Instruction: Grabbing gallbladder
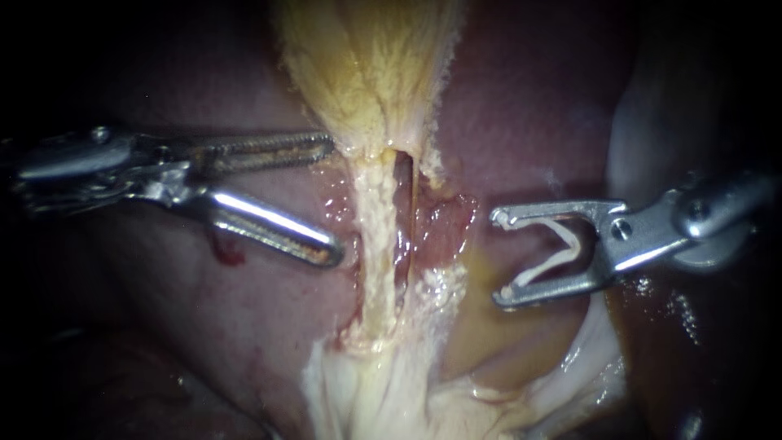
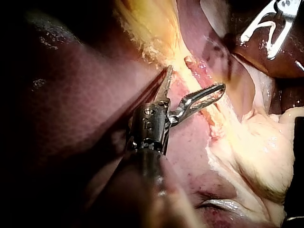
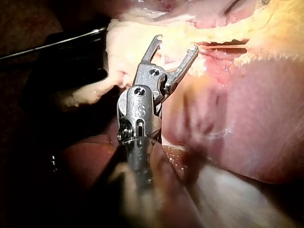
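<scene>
The yellowish gallbladder (image 1: 366, 73) hangs at the top centre and narrows into a pale strand (image 1: 373, 236) with a dark slit beside it. My left instrument (image 1: 332, 200) comes in from the left with its jaws open. The upper jaw tip lies at the gallbladder's lower edge, the lower jaw tip just left of the strand, and nothing is gripped. The left wrist view shows the same open jaws of my left instrument (image 2: 195, 78) against the tissue. My right instrument (image 1: 498, 257) stands apart to the right of the strand, its wide jaws holding a white clip (image 1: 554, 248). The right instrument (image 3: 175, 42) points at the pale tissue.
Reddish liver (image 1: 529, 98) surrounds the gallbladder on both sides. Pale fatty tissue (image 1: 366, 391) spreads below the strand. A small blood spot (image 1: 228, 253) marks the liver under the left instrument. In the left wrist view, my right instrument (image 2: 270, 28) sits beyond the left jaws.
</scene>
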{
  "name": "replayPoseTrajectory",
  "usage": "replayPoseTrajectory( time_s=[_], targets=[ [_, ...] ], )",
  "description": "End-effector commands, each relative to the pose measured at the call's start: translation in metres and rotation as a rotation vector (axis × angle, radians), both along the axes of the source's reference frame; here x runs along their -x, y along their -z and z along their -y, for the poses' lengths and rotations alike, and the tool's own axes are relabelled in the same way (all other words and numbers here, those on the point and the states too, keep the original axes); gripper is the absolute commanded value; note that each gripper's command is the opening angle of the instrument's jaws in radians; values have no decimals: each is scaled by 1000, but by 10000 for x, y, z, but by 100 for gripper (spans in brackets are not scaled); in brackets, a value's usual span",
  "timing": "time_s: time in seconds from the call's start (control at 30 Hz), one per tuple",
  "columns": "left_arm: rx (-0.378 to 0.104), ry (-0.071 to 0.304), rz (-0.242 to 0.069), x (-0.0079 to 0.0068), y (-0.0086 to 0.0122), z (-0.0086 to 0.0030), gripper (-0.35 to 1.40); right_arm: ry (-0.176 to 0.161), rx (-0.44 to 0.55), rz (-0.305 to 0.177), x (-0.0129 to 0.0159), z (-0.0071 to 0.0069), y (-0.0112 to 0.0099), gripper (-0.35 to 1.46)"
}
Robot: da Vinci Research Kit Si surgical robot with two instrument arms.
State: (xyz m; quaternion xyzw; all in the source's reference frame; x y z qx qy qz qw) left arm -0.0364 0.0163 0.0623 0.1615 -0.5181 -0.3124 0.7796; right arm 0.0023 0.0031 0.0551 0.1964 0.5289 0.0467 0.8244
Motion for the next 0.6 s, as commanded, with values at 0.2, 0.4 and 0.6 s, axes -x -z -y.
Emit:
replayPoseTrajectory(
  time_s=[0.2, 0.4, 0.6],
  targets=[
    [20, 3, -2, -1, 2, -3, 86, 0, 0, 0, 0, 0, 0, 46],
    [24, 6, -6, -2, 0, -6, 86, 0, 0, 0, 0, 0, 0, 46],
    [41, 13, -16, -6, 1, -10, 86, 0, 0, 0, 0, 0, 0, 46]
  ],
)
